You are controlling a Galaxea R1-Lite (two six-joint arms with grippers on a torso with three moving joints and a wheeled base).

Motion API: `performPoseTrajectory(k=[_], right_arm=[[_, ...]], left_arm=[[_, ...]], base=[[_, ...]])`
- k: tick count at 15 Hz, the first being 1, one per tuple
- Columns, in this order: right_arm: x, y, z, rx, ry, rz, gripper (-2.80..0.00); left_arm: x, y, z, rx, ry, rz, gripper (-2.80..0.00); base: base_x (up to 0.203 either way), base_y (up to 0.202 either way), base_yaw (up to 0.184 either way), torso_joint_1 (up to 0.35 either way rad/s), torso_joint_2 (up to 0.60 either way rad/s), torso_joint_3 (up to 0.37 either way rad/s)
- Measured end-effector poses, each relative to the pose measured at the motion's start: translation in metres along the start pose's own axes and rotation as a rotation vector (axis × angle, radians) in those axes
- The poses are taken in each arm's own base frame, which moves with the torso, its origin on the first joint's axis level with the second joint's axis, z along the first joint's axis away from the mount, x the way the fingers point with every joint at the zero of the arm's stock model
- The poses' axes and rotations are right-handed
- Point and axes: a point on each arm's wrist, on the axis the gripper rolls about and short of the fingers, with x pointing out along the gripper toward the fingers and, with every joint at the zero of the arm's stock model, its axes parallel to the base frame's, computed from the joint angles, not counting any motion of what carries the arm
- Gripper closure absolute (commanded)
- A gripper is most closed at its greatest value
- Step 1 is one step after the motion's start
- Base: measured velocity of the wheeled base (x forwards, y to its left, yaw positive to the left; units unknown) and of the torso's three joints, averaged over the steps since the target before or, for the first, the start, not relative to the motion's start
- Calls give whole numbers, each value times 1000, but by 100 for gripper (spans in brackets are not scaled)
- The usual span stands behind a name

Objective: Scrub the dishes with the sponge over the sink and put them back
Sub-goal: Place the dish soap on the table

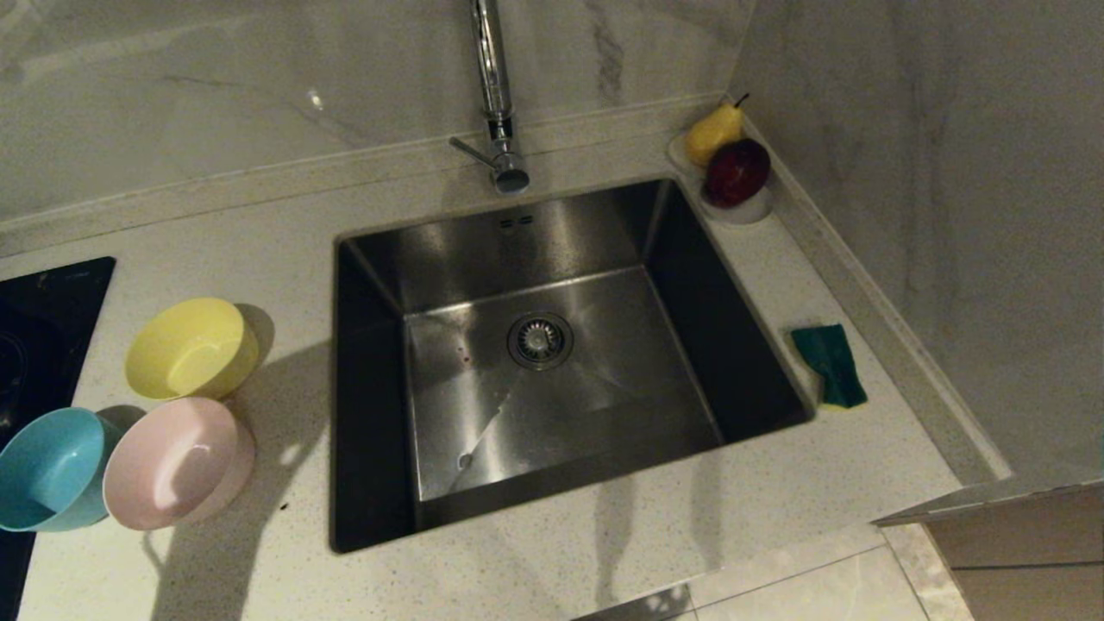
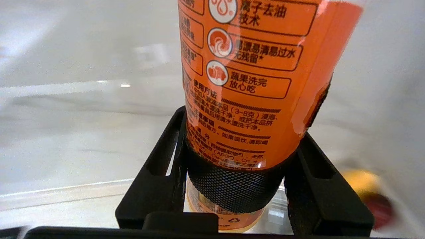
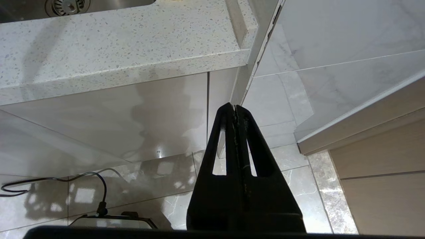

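Clamped between the two black fingers of the left gripper (image 2: 237, 186) is an orange bottle (image 2: 252, 83), held about half open around its lower body, where a black mesh pad (image 2: 232, 191) presses against it. Its label is printed in Chinese: three round icons are set beside boxed lines, of which "去油技术", "无残留" and "蔬果洗完 放心吃" can be read, and below them the heading "使用方法" with small print mentioning "(3~8克)"; a recycling mark is seen near the base. No brand name can be made out. Behind the bottle blurred pale surfaces and the two blurred fruits are seen. The right gripper (image 3: 235, 108) is parked low beside the counter edge (image 3: 132, 69), pointing at the floor, its fingers pressed together with nothing between them. Neither arm is seen from the head. On the counter, three bowls are counted at the left of the sink (image 1: 552, 362): one yellow bowl (image 1: 191, 348) farthest back, one pink bowl (image 1: 178, 461) in front of it, and one blue bowl (image 1: 52, 468) touching the pink one at the far left. One sponge (image 1: 830, 363) lies green face up on the counter just right of the sink. One drain strainer (image 1: 540, 340) sits at the basin's centre, and one tap (image 1: 496, 95) stands behind it. In the back right corner, one white dish (image 1: 742, 211) carries two fruits, a pear (image 1: 712, 133) and a red apple (image 1: 738, 171). A black hob (image 1: 43, 328) is seen at the left edge.
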Motion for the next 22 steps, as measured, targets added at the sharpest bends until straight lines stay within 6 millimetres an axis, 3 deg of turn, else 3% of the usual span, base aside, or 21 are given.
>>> performPoseTrajectory(k=[5,9,16,22], right_arm=[[0,0,0,0,0,0,0],[0,0,0,0,0,0,0],[0,0,0,0,0,0,0],[0,0,0,0,0,0,0]], left_arm=[[27,52,-7,0,-42,212,0],[54,84,-28,8,-89,343,0],[88,153,-80,27,12,435,0],[85,198,-142,50,110,531,0]], base=[[0,0,0,0,0,0],[0,0,0,0,0,0],[0,0,0,0,0,0],[0,0,0,0,0,0]])
